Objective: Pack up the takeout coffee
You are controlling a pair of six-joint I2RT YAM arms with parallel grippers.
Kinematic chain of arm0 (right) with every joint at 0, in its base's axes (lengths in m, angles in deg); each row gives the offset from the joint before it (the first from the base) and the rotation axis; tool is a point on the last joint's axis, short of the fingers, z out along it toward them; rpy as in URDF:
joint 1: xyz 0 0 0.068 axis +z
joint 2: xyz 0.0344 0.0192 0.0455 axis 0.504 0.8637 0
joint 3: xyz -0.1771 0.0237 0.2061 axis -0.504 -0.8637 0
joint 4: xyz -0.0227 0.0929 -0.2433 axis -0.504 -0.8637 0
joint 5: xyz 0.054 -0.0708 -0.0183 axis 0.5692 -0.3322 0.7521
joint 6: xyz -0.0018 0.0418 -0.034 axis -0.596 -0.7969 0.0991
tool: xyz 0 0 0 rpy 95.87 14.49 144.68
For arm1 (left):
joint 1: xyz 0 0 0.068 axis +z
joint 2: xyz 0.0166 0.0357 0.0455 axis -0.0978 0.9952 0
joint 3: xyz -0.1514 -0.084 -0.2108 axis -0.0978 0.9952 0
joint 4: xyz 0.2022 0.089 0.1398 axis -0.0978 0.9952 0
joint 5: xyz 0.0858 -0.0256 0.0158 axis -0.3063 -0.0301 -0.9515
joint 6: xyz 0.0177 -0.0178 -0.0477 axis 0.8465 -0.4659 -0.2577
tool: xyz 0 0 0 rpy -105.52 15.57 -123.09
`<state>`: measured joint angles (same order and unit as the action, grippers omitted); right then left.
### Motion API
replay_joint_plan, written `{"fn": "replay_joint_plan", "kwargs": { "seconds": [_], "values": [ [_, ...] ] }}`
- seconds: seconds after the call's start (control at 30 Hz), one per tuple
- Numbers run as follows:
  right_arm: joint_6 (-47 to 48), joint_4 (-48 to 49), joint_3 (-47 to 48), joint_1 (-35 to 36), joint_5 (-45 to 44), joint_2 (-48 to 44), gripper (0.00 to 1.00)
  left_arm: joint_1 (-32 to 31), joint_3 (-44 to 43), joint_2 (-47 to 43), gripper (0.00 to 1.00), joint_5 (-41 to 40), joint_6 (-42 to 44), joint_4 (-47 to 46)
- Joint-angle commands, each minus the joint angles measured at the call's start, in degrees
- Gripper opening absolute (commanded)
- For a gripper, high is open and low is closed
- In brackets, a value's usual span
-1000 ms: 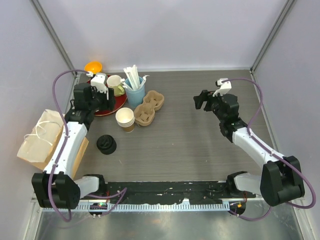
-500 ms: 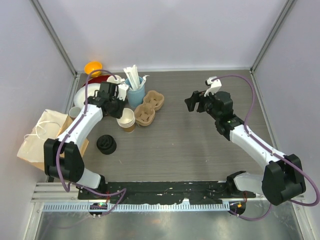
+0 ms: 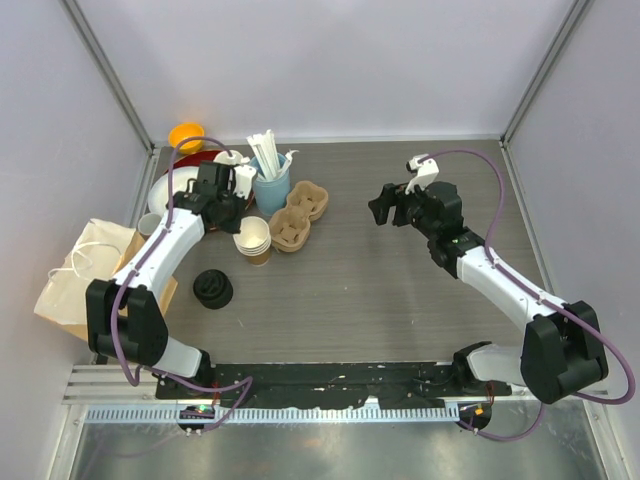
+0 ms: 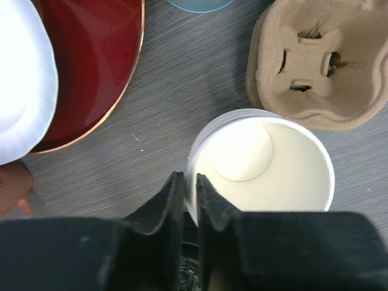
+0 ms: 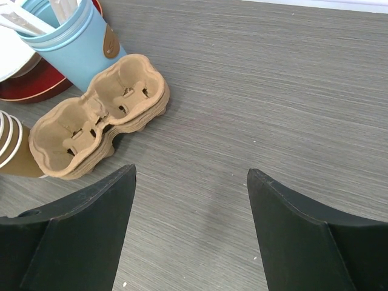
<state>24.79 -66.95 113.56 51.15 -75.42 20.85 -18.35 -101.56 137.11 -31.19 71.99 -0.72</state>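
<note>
Within the last second the left gripper (image 4: pixel 189 183) has swung off the dark red round plate (image 4: pixel 91 73) to the stack of brown kraft paper cups (image 3: pixel 250 238), just left of the moulded brown pulp cup carrier (image 5: pixel 100 118). Its jaws, nearly shut, pinch the top cup's rim, so a lift probably comes next. That arm reaches forward, wrist down. The right gripper (image 5: pixel 190 182), wide open and empty, has edged leftward.

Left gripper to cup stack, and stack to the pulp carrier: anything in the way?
Nothing visible. The left gripper pinches the rim of the top paper cup, one finger inside and one outside, and the pulp carrier sits right beside it.
</note>
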Motion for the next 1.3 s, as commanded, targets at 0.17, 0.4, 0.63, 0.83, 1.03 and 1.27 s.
{"fn": "replay_joint_plan", "kwargs": {
  "seconds": [0.17, 0.4, 0.63, 0.83, 1.03, 1.27],
  "values": [
    [1.3, 1.2, 2.7, 0.6, 0.9, -0.6, 0.79, 0.0, -4.0, -1.0, 0.00, -0.5, 0.4, 0.4],
    [1.7, -1.2, 4.2, 1.9, 1.4, 0.2, 0.78, 0.1, -5.4, -2.7, 0.00, 3.9, -1.3, 4.0],
    [1.6, -4.3, 8.4, 7.3, 3.1, 2.1, 0.76, 0.7, -5.0, -7.3, 0.00, 8.9, -3.9, 4.5],
    [0.6, -7.3, 15.4, 15.3, 2.9, 7.5, 0.75, 1.5, -3.5, -7.7, 0.00, 9.6, -5.2, 4.1],
    [-3.1, -8.4, 22.0, 17.4, 8.5, 9.6, 0.75, 2.2, -9.6, -11.0, 0.00, 5.5, -7.5, 4.0],
    [-5.0, -10.5, 24.4, 17.2, 2.8, 4.7, 0.75, 2.1, -22.6, -11.1, 0.00, 6.5, -10.6, 10.0]
  ]
}}
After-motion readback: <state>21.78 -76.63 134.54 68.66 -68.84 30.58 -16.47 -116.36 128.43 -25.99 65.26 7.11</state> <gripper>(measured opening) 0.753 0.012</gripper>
